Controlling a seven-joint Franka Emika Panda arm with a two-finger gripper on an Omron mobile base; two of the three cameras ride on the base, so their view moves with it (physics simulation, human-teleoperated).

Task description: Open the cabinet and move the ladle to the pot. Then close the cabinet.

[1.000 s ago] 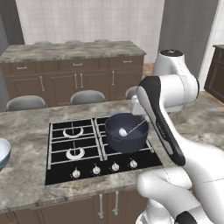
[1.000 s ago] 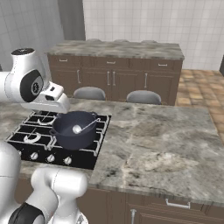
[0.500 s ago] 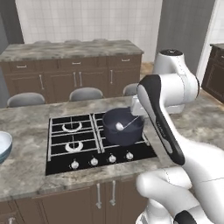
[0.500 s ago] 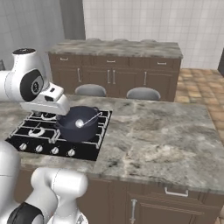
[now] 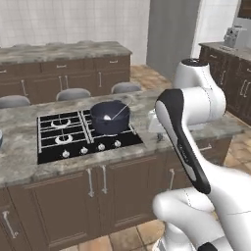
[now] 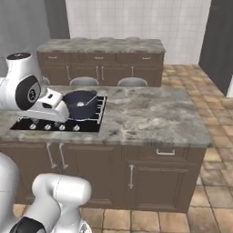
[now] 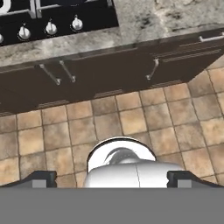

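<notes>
Left base view puts the small pale silver ladle (image 5: 113, 115) already in the dark round pot (image 5: 109, 117) on the black stovetop (image 5: 73, 139), handle leaning right, while the gripper's (image 7: 112, 178) fingertips sit apart, seemingly empty, cabinet presumably elsewhere.

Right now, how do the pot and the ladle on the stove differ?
The pot is dark, wide and round; the ladle is pale, thin and straight. The pot stands upright on the black cooktop; the ladle leans tilted inside it, handle over the rim. Both are on the island counter.
</notes>
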